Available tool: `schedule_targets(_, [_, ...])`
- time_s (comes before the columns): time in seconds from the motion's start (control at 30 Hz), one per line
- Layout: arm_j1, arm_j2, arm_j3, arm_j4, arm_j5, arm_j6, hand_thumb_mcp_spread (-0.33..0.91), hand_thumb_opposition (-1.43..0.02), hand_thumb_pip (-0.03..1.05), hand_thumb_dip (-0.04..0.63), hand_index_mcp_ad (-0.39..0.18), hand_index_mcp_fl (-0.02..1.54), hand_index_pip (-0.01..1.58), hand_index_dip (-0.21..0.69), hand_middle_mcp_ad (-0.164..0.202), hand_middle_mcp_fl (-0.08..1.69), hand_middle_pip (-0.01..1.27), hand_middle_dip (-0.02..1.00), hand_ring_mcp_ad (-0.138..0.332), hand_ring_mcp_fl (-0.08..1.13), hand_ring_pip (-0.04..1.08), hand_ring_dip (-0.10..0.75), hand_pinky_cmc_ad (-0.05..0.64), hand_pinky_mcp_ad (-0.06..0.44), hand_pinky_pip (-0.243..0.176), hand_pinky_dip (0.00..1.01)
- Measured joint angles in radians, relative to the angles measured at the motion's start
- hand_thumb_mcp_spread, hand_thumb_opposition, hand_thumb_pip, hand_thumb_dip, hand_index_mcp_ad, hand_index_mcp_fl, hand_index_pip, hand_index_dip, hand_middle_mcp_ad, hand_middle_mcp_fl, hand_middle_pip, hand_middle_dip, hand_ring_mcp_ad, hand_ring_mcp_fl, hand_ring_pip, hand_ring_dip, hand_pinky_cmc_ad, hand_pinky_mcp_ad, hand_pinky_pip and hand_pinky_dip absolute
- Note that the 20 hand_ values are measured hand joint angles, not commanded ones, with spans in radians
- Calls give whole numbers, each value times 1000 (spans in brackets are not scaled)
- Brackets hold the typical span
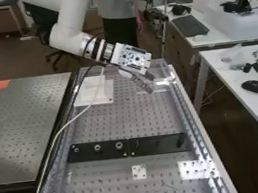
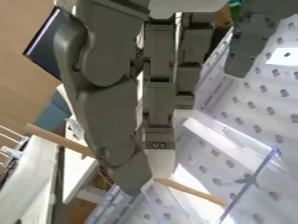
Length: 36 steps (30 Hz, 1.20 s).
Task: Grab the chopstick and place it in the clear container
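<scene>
I find my hand [image 1: 134,58] above the far part of the perforated bench [image 1: 106,122], at the end of the white arm [image 1: 69,33], with its fingers directed down at a slant. Condition of the hand: closed on the chopstick [image 2: 189,192], which is gripped at my fingertips. The chopstick is of a light wood colour and passes behind the tip of my large grey finger [image 2: 131,172] in the wrist view, a length of it standing out on either side. One end lies near the rim of the clear container [image 2: 268,160]; whether that end is over the opening or outside it, I cannot tell. The container is transparent, and the pegboard-like holes of the bench surface are seen through it. On the bench, a white plate [image 1: 104,98] lies near the far end, just beside a pale cable [image 1: 69,122] that runs down along the bench's left side in the high view. A black bar [image 1: 160,144] lies across the bench, with round fittings [image 1: 97,148] on its left half. A small white plate [image 1: 139,172] lies nearer the high camera than the bar. A separate perforated table [image 1: 23,131] stands to the left, bearing an orange patch [image 1: 1,85]; a white desk [image 1: 228,80] stands to the right, with a black mouse [image 1: 255,87] on it.
</scene>
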Motion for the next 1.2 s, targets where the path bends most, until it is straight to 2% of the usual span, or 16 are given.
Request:
schedule_targets(0.23, [-2,-9,12,-9,-3,2,803,-1108,393,246,-152,1381,218,391,-23,1506,141,653,9,576,124,464,346,347,0,180])
schedule_targets(0.4, [-2,-10,14,-5,5,-7,803,-1108,396,246,-150,1381,218,391,-19,1506,141,656,10,571,124,464,349,344,0,180])
schedule_targets(0.5, [-3,-3,6,15,15,-4,806,-1108,396,246,-145,1381,218,391,-24,1506,141,653,24,560,120,454,349,347,0,180])
schedule_targets(0.67, [-8,13,-5,43,29,1,803,-1108,396,246,-134,1381,218,391,-21,1506,141,656,21,545,124,456,349,344,0,180])
schedule_targets(1.03, [-11,4,6,22,21,6,794,-1114,396,246,-136,1381,222,391,-24,1506,141,656,24,545,122,457,349,347,0,180])
schedule_targets(1.2, [-12,2,11,16,28,2,770,-1122,396,246,-119,1381,222,391,-21,1496,147,656,24,506,120,461,349,347,0,180])
